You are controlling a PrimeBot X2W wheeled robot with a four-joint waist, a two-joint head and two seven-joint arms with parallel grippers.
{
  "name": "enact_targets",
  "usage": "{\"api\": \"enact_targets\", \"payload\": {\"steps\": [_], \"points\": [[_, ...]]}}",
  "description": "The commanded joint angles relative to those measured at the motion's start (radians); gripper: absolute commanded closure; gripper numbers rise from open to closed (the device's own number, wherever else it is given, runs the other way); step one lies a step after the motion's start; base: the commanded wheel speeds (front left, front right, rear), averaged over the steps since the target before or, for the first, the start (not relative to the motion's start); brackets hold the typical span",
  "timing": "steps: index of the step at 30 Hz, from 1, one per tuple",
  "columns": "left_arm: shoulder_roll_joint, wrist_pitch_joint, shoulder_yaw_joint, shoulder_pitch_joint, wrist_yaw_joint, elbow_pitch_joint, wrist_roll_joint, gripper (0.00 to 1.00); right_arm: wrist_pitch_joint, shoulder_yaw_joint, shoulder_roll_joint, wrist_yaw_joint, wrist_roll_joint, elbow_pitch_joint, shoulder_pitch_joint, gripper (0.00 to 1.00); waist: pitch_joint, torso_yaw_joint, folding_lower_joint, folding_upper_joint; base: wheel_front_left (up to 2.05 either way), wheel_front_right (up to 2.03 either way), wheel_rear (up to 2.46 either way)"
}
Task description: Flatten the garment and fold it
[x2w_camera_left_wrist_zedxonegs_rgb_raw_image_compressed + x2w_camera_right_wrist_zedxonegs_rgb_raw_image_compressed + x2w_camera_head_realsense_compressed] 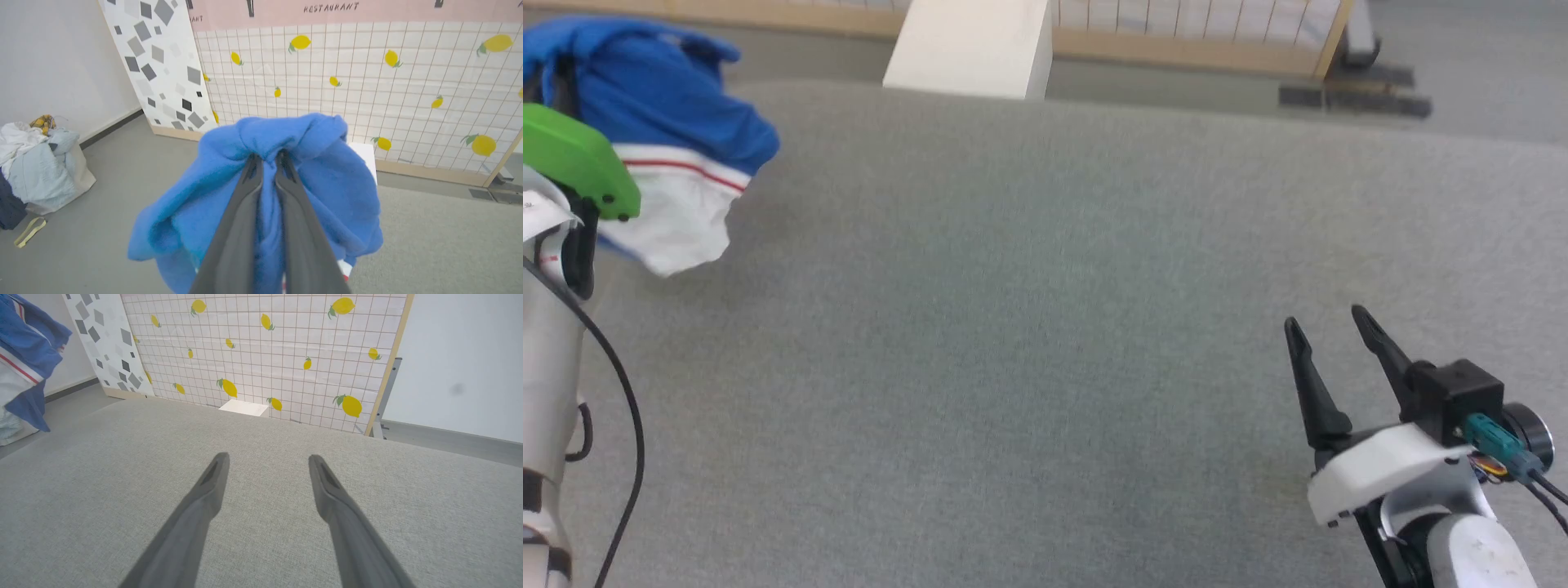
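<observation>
**Operator:** Where's the garment?

**Spotter:** The garment (327,171) is bunched over the tips of your left gripper (267,157). Its fingers are pinched together on a fold of the blue cloth. The rest drapes around and below them, and the white sleeve with its red stripe hangs lowest. I can't tell whether that sleeve brushes the bench (1045,343).

**Operator:** And the other arm?

**Spotter:** Your right gripper (1325,318) sits well apart from the cloth, well above the bench, with its fingers spread and nothing between them.

**Operator:** What can go wrong from here?

**Spotter:** I see three risks.
- **The grip:** You have only a narrow pinch near the fingertips, and the whole shirt hangs from it. A quick swing could pull the fold free.
- **The edge:** The cloth hangs beside the bench's edge, with the floor (102,183) and a laundry pile (36,163) beyond your left gripper. A slip there probably lands off the bench.
- **The shape:** The garment is a wad, so I can't pick out a hem or shoulder. If you lower it as it is, it likely settles in a heap with the sleeve trapped underneath. If your right gripper reaches in blind, it may catch two layers at once, and pulling the two grips apart would then twist the shirt instead of spreading it.
</observation>
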Motion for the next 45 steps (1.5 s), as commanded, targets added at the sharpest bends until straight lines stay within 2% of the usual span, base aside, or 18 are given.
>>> {"api": "enact_targets", "payload": {"steps": [1,9,17,23,28,33,34,35,36,38,45], "points": [[-0.010,-0.020,-0.008,-0.022,0.001,-0.005,0.013,1.00,-0.004,-0.007,0.000,-0.002,0.008,0.000,0.017,0.00,-0.076,-0.029,0.0000,0.0120,0.00,0.00,0.00],[-0.099,-0.073,-0.049,-0.023,-0.012,-0.039,0.026,1.00,-0.001,-0.046,0.000,-0.002,0.020,-0.012,0.050,0.00,-0.120,-0.120,0.0000,0.0120,0.00,0.00,0.00],[-0.258,-0.084,-0.112,0.051,-0.037,-0.094,0.007,1.00,0.015,-0.060,0.000,-0.002,0.028,-0.027,0.067,0.00,-0.125,-0.253,0.0000,0.0120,0.00,0.00,0.00],[-0.373,-0.079,-0.197,0.157,-0.054,-0.146,-0.011,1.00,0.018,-0.080,0.000,-0.002,0.040,-0.038,0.077,0.00,-0.086,-0.308,0.0000,0.0120,0.00,0.00,0.00],[-0.417,-0.083,-0.271,0.318,-0.057,-0.167,-0.015,1.00,0.010,-0.084,0.000,-0.002,0.052,-0.037,0.072,0.00,-0.044,-0.327,0.0000,0.0120,0.00,0.00,0.00],[-0.428,-0.092,-0.298,0.485,-0.027,-0.154,-0.016,1.00,0.000,-0.066,0.000,-0.002,0.063,-0.021,0.060,0.00,-0.025,-0.335,0.0000,0.0120,0.00,0.00,0.00],[-0.428,-0.093,-0.304,0.503,-0.023,-0.159,-0.009,0.81,-0.002,-0.066,0.000,-0.002,0.063,-0.018,0.059,0.00,-0.025,-0.333,0.0000,0.0120,0.00,0.00,0.00],[-0.428,-0.095,-0.310,0.522,-0.019,-0.171,0.001,0.04,-0.003,-0.066,0.000,-0.002,0.063,-0.016,0.059,0.00,-0.024,-0.328,0.0000,0.0120,0.00,0.00,0.00],[-0.428,-0.096,-0.312,0.535,-0.018,-0.183,0.006,0.00,-0.003,-0.065,0.000,-0.002,0.062,-0.014,0.058,0.00,-0.026,-0.325,0.0000,0.0120,0.00,0.00,0.00],[-0.426,-0.098,-0.313,0.556,-0.010,-0.227,0.024,0.00,-0.004,-0.064,0.000,-0.002,0.060,-0.010,0.058,0.00,-0.032,-0.316,0.0000,0.0120,0.00,0.00,0.00],[-0.410,-0.099,-0.225,0.615,0.024,-0.509,0.094,0.00,-0.002,-0.072,0.000,-0.002,0.057,-0.005,0.066,0.00,-0.068,-0.269,0.0000,0.0120,0.00,0.00,0.00]]}}
